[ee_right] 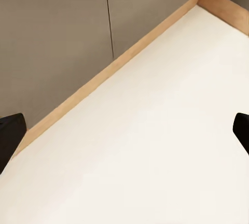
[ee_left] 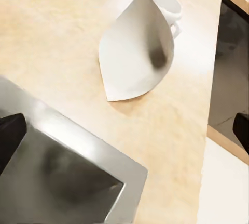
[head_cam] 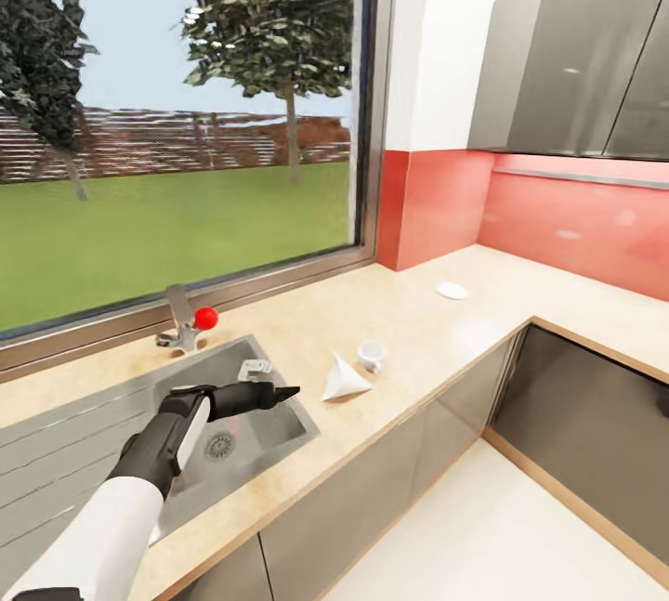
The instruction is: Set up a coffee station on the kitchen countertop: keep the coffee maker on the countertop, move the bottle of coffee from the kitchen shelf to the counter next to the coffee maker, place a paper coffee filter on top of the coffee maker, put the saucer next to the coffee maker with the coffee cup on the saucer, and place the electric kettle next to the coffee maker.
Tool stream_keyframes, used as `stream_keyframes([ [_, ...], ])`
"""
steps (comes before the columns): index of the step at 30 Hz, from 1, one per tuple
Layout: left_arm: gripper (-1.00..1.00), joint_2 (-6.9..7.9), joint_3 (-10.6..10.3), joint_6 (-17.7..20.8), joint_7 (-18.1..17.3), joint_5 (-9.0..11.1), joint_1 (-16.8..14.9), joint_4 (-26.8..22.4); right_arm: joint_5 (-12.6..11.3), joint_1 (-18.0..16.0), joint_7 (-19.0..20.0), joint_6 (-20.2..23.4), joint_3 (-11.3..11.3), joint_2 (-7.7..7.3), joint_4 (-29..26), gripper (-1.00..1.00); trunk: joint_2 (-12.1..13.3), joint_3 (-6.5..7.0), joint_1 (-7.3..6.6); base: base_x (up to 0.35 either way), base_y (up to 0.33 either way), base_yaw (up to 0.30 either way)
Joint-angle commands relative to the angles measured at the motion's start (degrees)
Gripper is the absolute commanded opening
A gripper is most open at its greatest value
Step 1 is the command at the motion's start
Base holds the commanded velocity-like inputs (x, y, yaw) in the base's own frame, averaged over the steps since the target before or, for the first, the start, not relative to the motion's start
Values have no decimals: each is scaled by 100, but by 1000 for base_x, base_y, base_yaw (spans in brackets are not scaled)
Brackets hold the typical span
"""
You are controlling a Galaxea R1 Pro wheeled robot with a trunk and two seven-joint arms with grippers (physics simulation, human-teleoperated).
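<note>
The left pincer (head_cam: 283, 393) hangs over the near right corner of the sink (head_cam: 139, 415), pointing right toward the filter (head_cam: 346, 380), which lies on the desk (head_cam: 437, 332) just right of the sink with its narrow tip toward the near edge. In the left wrist view the two dark fingertips (ee_left: 10, 135) sit at opposite edges of the picture with the filter (ee_left: 136, 52) well ahead between them, so the pincer is spread wide and holds nothing; it looks lined up for a reach at the paper, not yet touching it. The cup (head_cam: 373, 355) stands just beyond the filter, to its far right, so close that in the wrist view the filter overlaps it (ee_left: 167, 4); whether they touch I cannot tell. That closeness matters: a grab from this side could nudge the cup. The saucer (head_cam: 452, 290) lies well apart, farther right toward the red backsplash (head_cam: 557, 229), so cup and saucer are still to be paired. The right pincer (ee_right: 124, 130) faces the pale floor (ee_right: 155, 146) beside the cabinet fronts (ee_right: 62, 31), its fingertips likewise at the picture's edges, wide apart and empty, probably parked out of the way while the left arm works.
</note>
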Motion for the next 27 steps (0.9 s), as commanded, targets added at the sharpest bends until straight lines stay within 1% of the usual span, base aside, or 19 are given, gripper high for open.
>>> stream_keyframes([
  [1, 100, -2, 9, 45, -16, 21, -5, -2, 45, -6, 36, -18, -47, 7, 2, 100, -12, -13, 6, 240, 224, 0],
  [3, 100, -5, 9, 43, -10, 23, -5, -2, 45, -6, 35, -18, -50, 4, 27, 100, -12, -13, 6, 240, 221, 0],
  [4, 100, -16, -17, 10, 23, -11, 28, 31, 19, -6, 28, -35, -71, -30, 60, 100, -12, -13, 6, 0, 0, 0],
  [7, 100, -2, 2, -87, 42, -114, 126, 128, 40, -6, 22, -30, -76, -127, 126, 100, -12, -13, 6, 0, 0, 0],
  [8, 100, 2, 17, -120, 54, -120, 159, 160, 45, -6, 21, -28, -76, -149, 104, 100, -12, -13, 6, 0, 0, 0],
  [12, 100, 2, 16, -179, 141, -37, 289, 261, 41, -6, 33, -27, -72, -279, 88, 100, -12, -13, 6, 0, 0, 0],
  [16, 100, -5, -13, -299, 193, -34, 416, 261, 34, -6, 21, -26, -78, -409, 79, 100, -12, -13, 6, 0, 0, -23],
  [22, 100, -16, -25, -493, 195, -145, 417, 261, 28, -6, 7, -18, -88, -457, 84, 100, -12, -13, 6, 0, 0, -244],
  [27, 100, -16, -26, -654, 182, -173, 417, 259, 29, -6, 1, -18, -88, -466, 94, 100, -12, -13, 6, 0, 0, -279],
])
